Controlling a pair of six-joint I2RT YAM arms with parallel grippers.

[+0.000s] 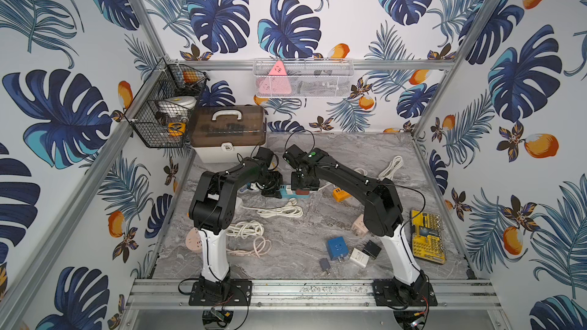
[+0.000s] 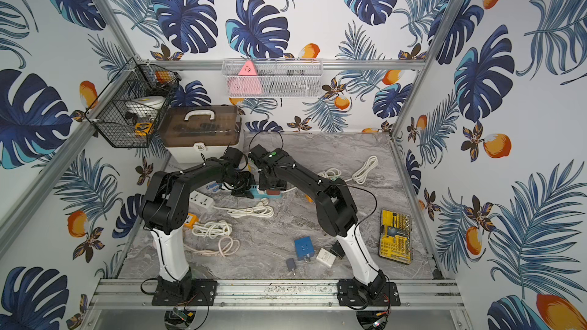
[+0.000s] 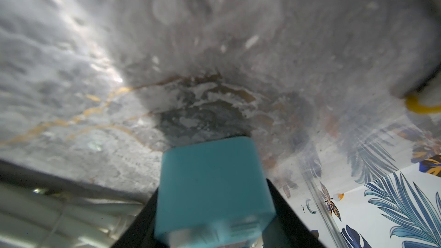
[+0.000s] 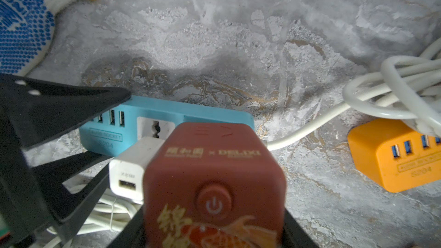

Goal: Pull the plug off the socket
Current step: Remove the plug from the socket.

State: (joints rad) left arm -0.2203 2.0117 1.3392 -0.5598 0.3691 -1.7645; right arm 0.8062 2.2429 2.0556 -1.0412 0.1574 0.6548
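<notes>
We've got the right gripper (image 4: 214,211) pinching the red cube plug (image 4: 210,163) on both sides; it sits on the teal socket strip (image 4: 202,113) mid-table, white charger (image 4: 131,163) just beside it; the left gripper (image 3: 212,187) clamps the strip's other end. The strip's long axis runs across between the arms; the plug stands off its top face, so we'd pull straight up with the right arm; prongs hidden.

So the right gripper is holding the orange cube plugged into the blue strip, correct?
No: the right gripper holds the red cube plugged into the blue strip; the right wrist view shows it. The orange cube lies apart.
</notes>
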